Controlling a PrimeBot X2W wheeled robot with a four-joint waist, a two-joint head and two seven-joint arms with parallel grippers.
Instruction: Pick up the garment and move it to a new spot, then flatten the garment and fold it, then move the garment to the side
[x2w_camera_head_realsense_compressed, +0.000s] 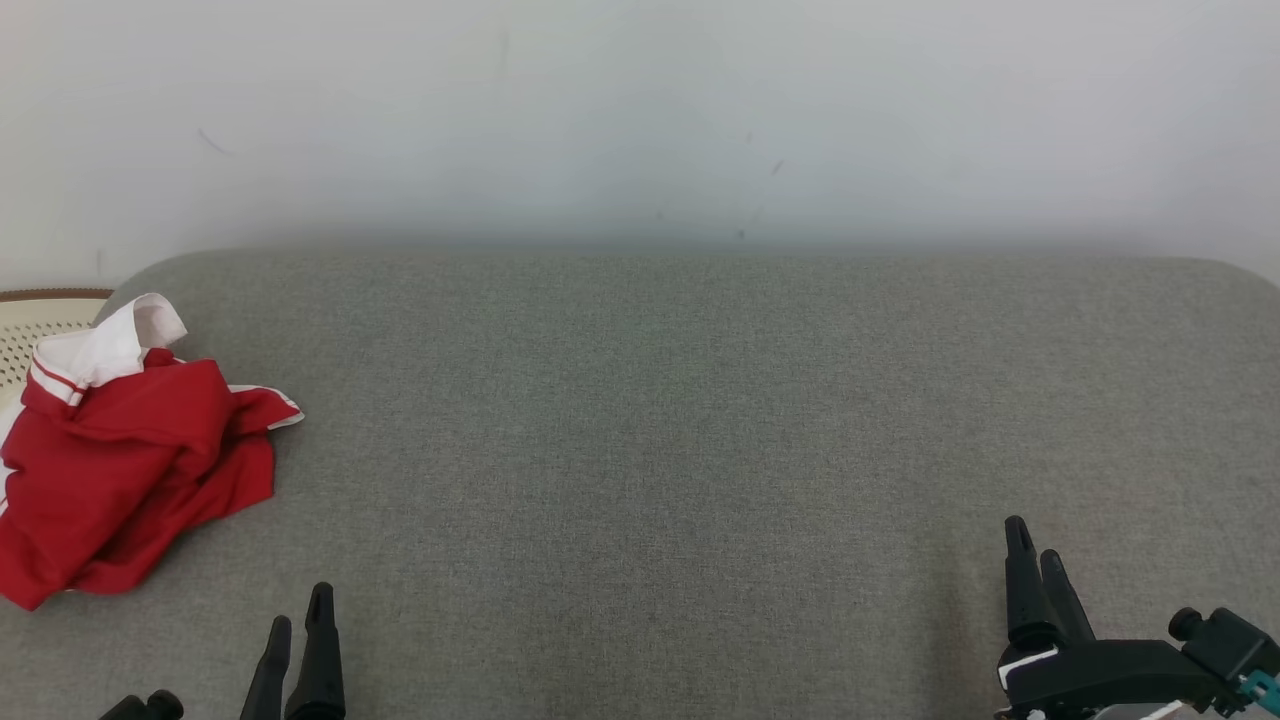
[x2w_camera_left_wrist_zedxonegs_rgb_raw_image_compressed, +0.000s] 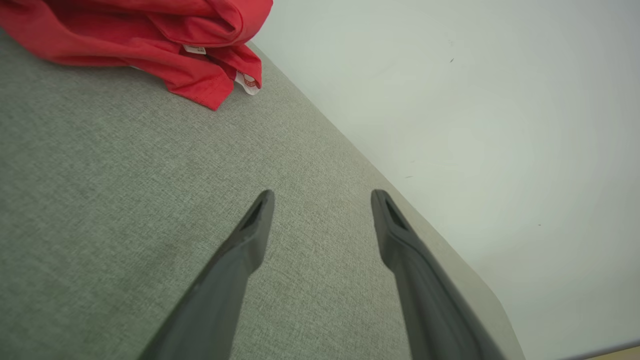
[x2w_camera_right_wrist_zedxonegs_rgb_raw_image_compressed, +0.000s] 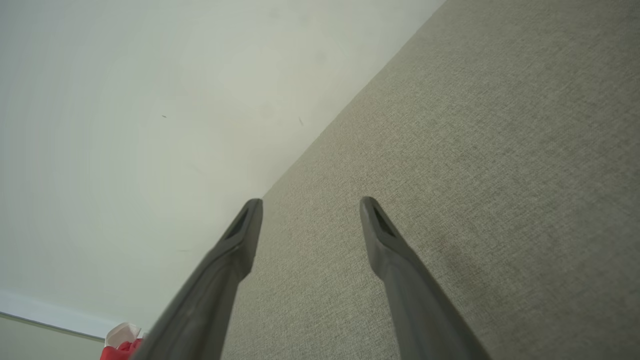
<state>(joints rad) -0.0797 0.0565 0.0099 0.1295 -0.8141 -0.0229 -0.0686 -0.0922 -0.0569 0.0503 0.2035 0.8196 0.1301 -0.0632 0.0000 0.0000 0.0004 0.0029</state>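
The garment (x2w_camera_head_realsense_compressed: 130, 465) is a crumpled red piece with white collar and trim, lying at the far left of the grey fabric surface (x2w_camera_head_realsense_compressed: 680, 420). In the left wrist view the garment (x2w_camera_left_wrist_zedxonegs_rgb_raw_image_compressed: 150, 37) fills the upper left; a corner of the garment (x2w_camera_right_wrist_zedxonegs_rgb_raw_image_compressed: 120, 345) peeks in at the bottom left of the right wrist view. My left gripper (x2w_camera_head_realsense_compressed: 300, 610) sits near the front edge, below and right of the heap, open and empty (x2w_camera_left_wrist_zedxonegs_rgb_raw_image_compressed: 322, 197). At the lower right my right gripper (x2w_camera_head_realsense_compressed: 1035, 540) is far from the cloth, open with nothing between its fingers (x2w_camera_right_wrist_zedxonegs_rgb_raw_image_compressed: 310, 205).
A cream perforated basket (x2w_camera_head_realsense_compressed: 40, 325) with a brown rim stands behind the garment at the left edge. A pale wall (x2w_camera_head_realsense_compressed: 640, 120) runs along the back of the surface. The grey surface has rounded far corners.
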